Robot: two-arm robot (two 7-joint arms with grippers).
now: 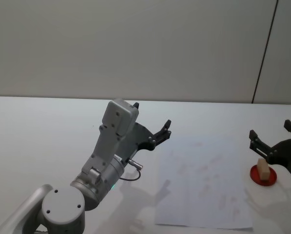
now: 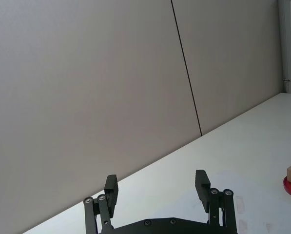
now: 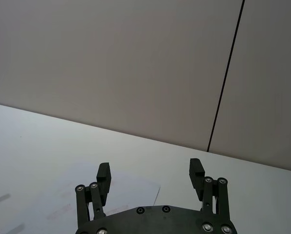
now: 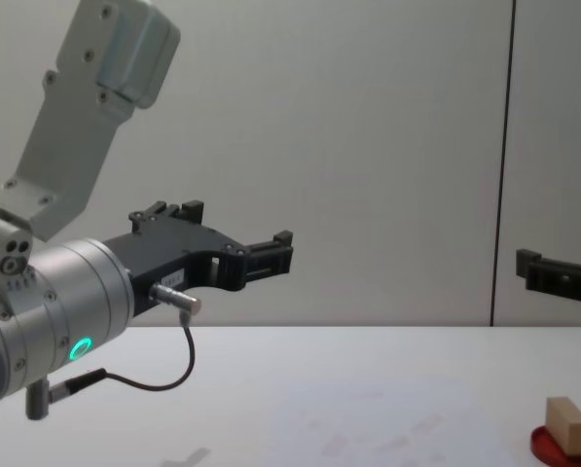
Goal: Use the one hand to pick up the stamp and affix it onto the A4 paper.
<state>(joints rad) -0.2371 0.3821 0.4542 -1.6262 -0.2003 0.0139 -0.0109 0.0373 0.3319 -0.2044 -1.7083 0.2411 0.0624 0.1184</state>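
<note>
**Stamp could topple off its pad on the approach**

My worry is the stamp [image 1: 263,168]: it is a small block standing on the red pad [image 1: 255,176], and I judge that one finger arriving first would knock it over or drag the pad across the table [image 1: 48,126]. An off-centre hold would also put it down crooked on the A4 paper [image 1: 203,187].

The right gripper [image 1: 271,132] hangs with its jaws wide apart and nothing between them. It is above the stamp and clear of it, and points out toward the wall rather than down. I would have to tilt it down before closing.

The paper lies just left of the pad. The left gripper [image 1: 160,134], also spread open, sits parked beyond the paper's far left corner.
</note>
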